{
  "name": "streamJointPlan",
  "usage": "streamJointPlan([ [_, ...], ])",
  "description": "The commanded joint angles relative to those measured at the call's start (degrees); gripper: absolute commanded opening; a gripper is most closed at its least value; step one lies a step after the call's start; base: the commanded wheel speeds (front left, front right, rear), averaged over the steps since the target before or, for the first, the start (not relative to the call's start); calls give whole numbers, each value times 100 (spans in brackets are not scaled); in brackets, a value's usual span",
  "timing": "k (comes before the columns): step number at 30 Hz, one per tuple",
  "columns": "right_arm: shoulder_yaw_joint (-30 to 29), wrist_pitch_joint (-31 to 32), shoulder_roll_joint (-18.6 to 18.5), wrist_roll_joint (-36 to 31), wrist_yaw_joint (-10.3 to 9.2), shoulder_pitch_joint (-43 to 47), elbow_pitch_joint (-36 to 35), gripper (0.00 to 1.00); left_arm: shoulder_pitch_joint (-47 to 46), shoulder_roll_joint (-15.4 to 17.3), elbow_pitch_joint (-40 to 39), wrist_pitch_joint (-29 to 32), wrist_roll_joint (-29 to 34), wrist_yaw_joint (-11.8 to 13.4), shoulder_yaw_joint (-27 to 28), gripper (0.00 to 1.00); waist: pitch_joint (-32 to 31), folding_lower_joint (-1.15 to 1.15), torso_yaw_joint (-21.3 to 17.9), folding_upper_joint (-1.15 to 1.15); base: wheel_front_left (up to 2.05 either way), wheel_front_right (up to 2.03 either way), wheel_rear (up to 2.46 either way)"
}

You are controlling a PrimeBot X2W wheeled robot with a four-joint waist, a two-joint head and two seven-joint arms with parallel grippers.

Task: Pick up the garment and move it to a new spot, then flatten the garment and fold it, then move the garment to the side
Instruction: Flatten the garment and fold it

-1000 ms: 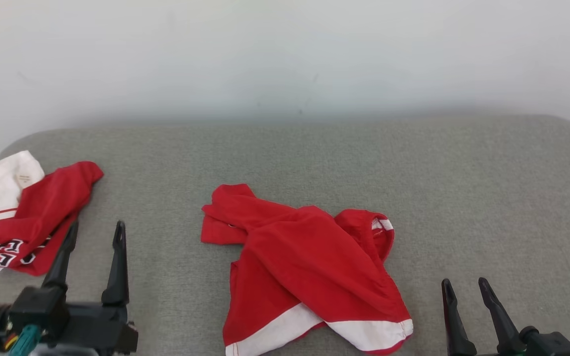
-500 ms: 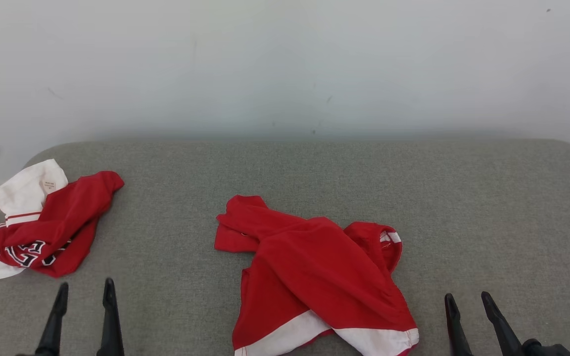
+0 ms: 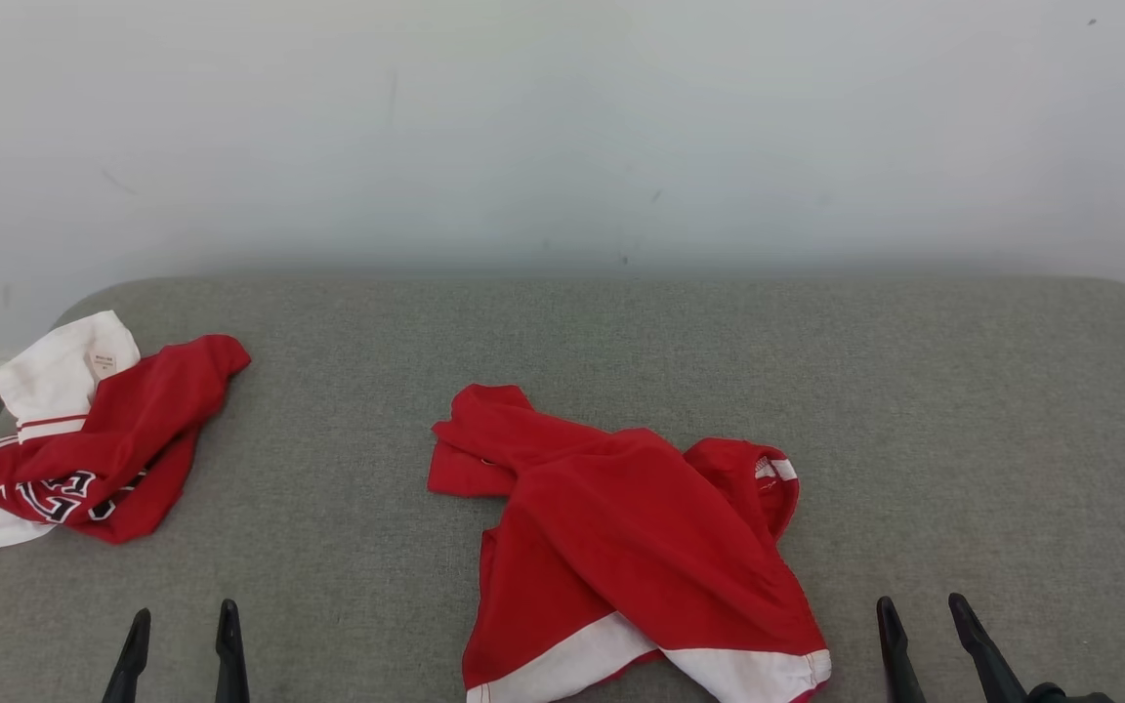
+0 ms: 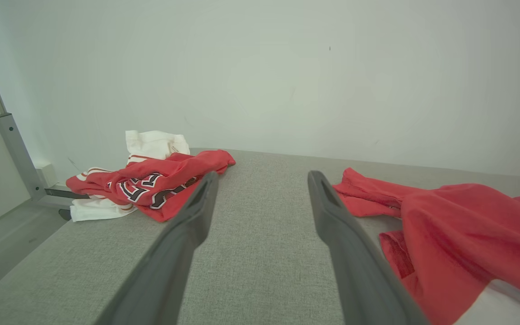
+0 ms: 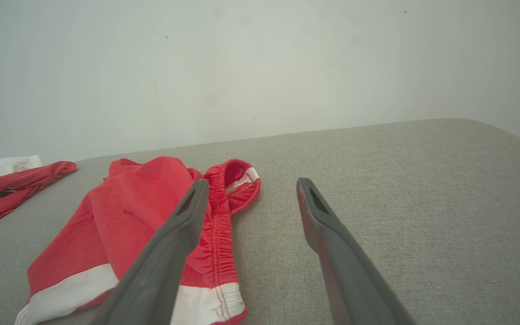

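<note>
— Where is the garment lying?
— The red shorts (image 3: 621, 527) are crumpled around the middle of the grey padded bench (image 3: 963, 410), towards its near edge. The white hem faces the robot and the waistband is turned to the right.
— How much room is there around them?
— Plenty. There is bare cloth from the shorts to the right edge, a wide strip along the far edge under the white wall (image 3: 562, 127), and a gap on the left before the red-and-white jersey (image 3: 104, 449). The jersey is bunched at the far left corner, right at the left edge.
— And the jaws?
— Both sets are spread wide and hold nothing. The left gripper (image 3: 184, 613) is at the near edge, between the jersey and the shorts. The right gripper (image 3: 920, 601) is to the right of the shorts and clear of them.
— What has changed in the last second?
— The head camera has tipped, so the whole picture sits lower. Even so, the left gripper has drawn back. Its body was in view just beside the jersey, and now only the fingertips rise from the bottom edge. The two garments lie in the same folds.
— Is anything hard to make out?
— The picture's bottom edge cuts off the near hem of the shorts, and its left edge cuts off part of the jersey. The jersey's black lettering is folded over and can't be read.
</note>
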Motion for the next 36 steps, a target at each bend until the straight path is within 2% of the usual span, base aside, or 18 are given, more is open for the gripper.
streamJointPlan([
  [1,27,-2,-47,7,6,40,20,100,63,-39,25,-18,58,-34,33,100,5,0,5,0,0,0,0],
  [5,138,-2,-146,0,6,-27,62,100,29,-103,187,-18,73,-195,-105,100,28,0,14,0,0,0,0],
  [8,314,24,-306,59,6,-105,186,100,-135,-60,423,-18,113,-341,-457,100,79,0,21,0,0,0,0],
  [13,690,101,-631,123,6,-277,447,100,-362,-60,990,-18,-10,-436,-1091,100,210,0,-20,0,0,0,0],
  [21,1317,165,-988,283,6,-615,923,100,-815,-16,1991,-18,-446,-438,-2174,100,502,0,-93,0,0,0,0],
  [30,1671,95,-1042,426,6,-965,1404,100,-1305,48,2752,-18,-825,-439,-2873,100,671,0,-117,0,0,0,0],
  [36,2067,60,-1136,521,6,-1261,1699,100,-1605,61,3181,-19,-1029,-439,-3114,100,744,0,-126,0,0,0,0],
])
